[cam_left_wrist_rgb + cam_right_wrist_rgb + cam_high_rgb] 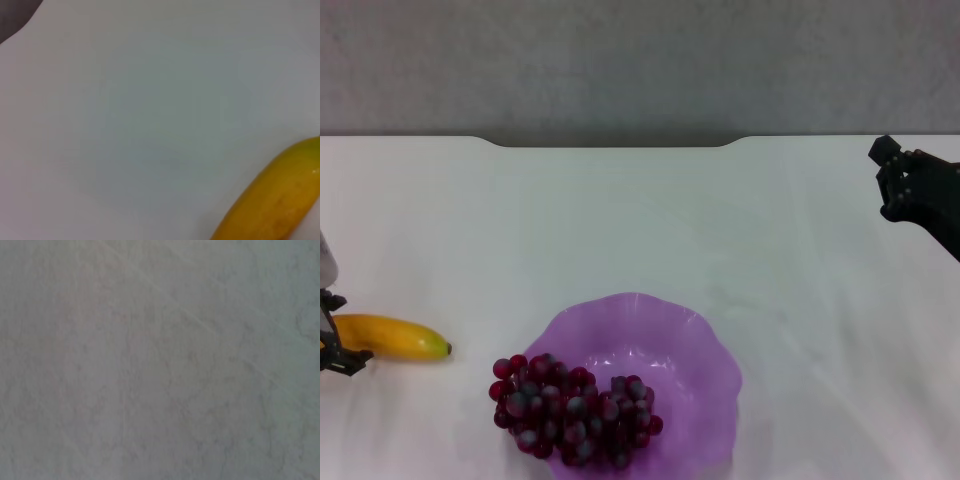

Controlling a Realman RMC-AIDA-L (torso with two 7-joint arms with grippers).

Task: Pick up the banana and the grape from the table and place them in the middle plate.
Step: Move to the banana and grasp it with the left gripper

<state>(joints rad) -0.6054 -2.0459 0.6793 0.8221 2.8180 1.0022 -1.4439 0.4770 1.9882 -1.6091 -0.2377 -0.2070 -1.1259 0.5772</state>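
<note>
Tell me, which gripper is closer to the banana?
The left. The left gripper is right at the banana's end on the table, at the left edge. The right gripper is far across the table, beyond the plate.

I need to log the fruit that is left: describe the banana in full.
The banana is smooth, yellow shading to orange, slightly curved, with a small dark tip pointing toward the middle plate. It lies flat on the white table, at the robot's left, apart from the plate and from the grape bunch. Its outer end sits at the left gripper, which is at the picture's edge; whether the fingers grip it cannot be told. The left wrist view shows faint brown marks on its skin.
</note>
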